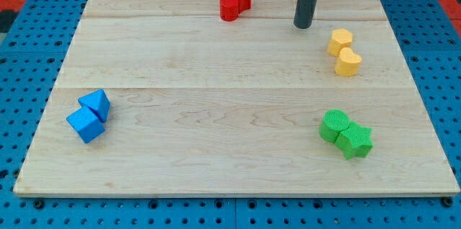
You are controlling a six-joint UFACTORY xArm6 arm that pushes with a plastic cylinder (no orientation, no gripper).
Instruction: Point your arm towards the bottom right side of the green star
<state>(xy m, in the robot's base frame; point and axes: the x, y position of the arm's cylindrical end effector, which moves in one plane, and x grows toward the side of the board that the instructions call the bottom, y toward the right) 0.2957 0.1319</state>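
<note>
Green star [356, 142] lies at the tabletop's [216, 78] lower right, touching a green cylinder [334, 126]; my tip [303, 25] (a bare rod, no fingers to report) stands well apart near the view's top; the approach remains undone.

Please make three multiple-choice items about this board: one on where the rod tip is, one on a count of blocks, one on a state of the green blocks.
1. Where is my tip?
A. near the view's top, left of the yellow blocks
B. beside the blue blocks
C. at the view's bottom edge

2. How many blocks lie on the board?
A. six
B. eight
C. ten

3. How do the green star and the green round block stand?
A. far apart
B. stacked
C. side by side, touching

Key: 1 A, the tip is up by the yellow pair; 2 B, four pairs including the red blocks; 3 C, no gap shows between them.
</note>
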